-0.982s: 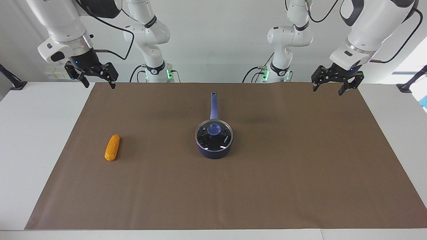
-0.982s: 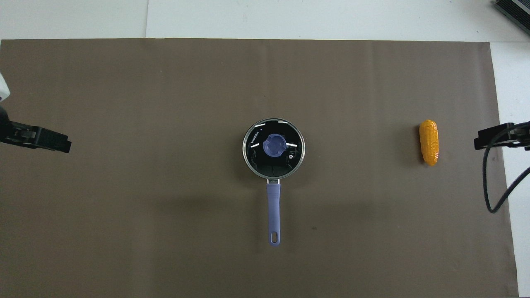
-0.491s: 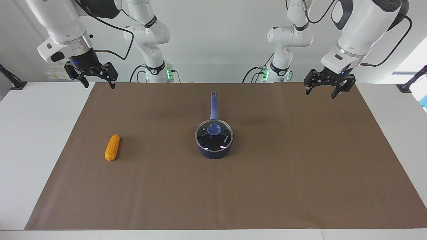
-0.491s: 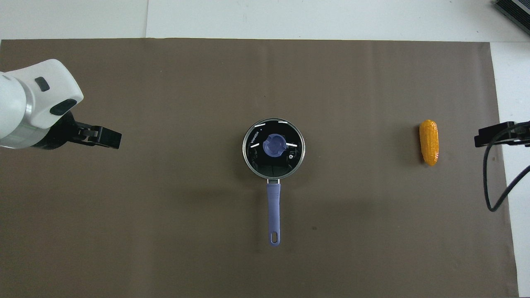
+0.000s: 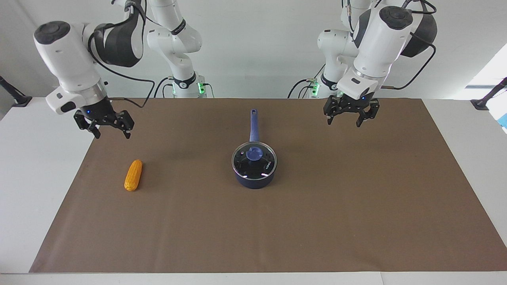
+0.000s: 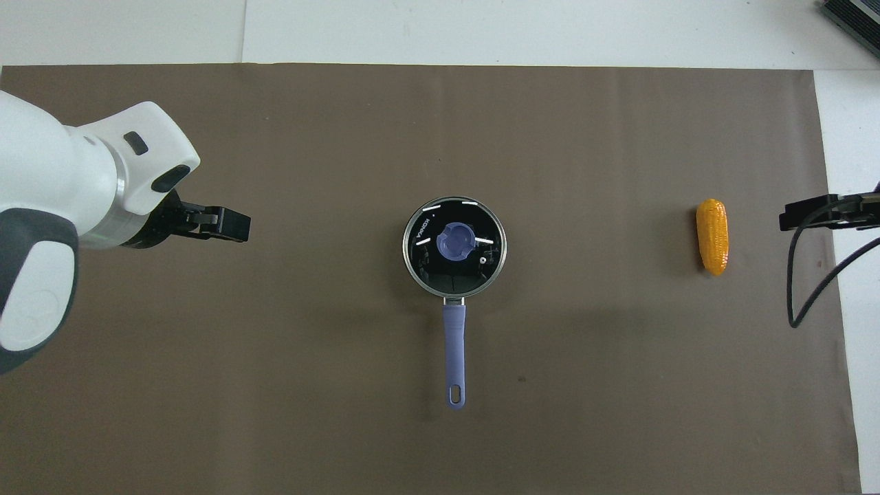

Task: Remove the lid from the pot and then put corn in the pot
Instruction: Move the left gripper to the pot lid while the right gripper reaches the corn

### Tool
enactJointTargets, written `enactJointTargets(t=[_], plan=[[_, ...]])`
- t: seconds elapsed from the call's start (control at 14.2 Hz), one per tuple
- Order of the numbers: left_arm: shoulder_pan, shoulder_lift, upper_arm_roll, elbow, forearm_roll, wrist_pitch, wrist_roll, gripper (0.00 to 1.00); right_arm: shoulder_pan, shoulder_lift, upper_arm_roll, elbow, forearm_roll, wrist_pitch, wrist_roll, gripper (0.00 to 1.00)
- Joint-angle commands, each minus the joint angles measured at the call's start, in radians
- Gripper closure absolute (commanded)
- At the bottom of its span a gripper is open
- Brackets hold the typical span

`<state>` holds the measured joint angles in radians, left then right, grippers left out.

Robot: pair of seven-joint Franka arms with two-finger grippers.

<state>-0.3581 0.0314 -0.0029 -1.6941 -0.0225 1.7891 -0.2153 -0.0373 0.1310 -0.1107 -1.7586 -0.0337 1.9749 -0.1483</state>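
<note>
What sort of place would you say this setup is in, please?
Most likely a robotics lab. Two white arms are mounted at a white table covered by a brown mat, with a lone lidded pot and a toy-like corn laid out, and bare walls around them.

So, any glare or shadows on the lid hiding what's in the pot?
Overhead view: white glints streak the lid, and the pot reads black inside. Facing view: small glints on the lid, and a soft shadow beside the corn.

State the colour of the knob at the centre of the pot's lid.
Blue, a lighter shade than the pot; the knob on the lid shows best in the overhead view.
</note>
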Motion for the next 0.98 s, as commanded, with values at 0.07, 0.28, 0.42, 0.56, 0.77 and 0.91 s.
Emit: enactJointTargets(t=[0.07, 0.28, 0.42, 0.56, 0.77, 0.91], plan=[[-0.067, 0.030, 0.015, -0.009, 0.015, 0.064, -0.108, 0.00, -0.035, 0.140, 0.008, 0.004, -0.002, 0.143, -0.022, 0.00], [-0.104, 0.048, 0.014, -0.006, 0.026, 0.085, -0.165, 0.00, -0.035, 0.196, 0.008, -0.048, 0.052, 0.258, -0.020, 0.00], [-0.139, 0.073, 0.014, -0.001, 0.044, 0.090, -0.188, 0.00, -0.035, 0.200, 0.008, -0.097, 0.055, 0.295, -0.020, 0.00], [-0.185, 0.117, 0.014, 0.019, 0.073, 0.093, -0.264, 0.00, -0.041, 0.216, 0.008, -0.130, 0.057, 0.323, -0.019, 0.00], [-0.220, 0.191, 0.012, 0.066, 0.085, 0.110, -0.367, 0.00, -0.043, 0.220, 0.008, -0.163, 0.058, 0.358, -0.002, 0.00], [-0.249, 0.218, 0.012, 0.070, 0.076, 0.133, -0.424, 0.00, -0.042, 0.226, 0.008, -0.173, 0.057, 0.375, -0.002, 0.00]])
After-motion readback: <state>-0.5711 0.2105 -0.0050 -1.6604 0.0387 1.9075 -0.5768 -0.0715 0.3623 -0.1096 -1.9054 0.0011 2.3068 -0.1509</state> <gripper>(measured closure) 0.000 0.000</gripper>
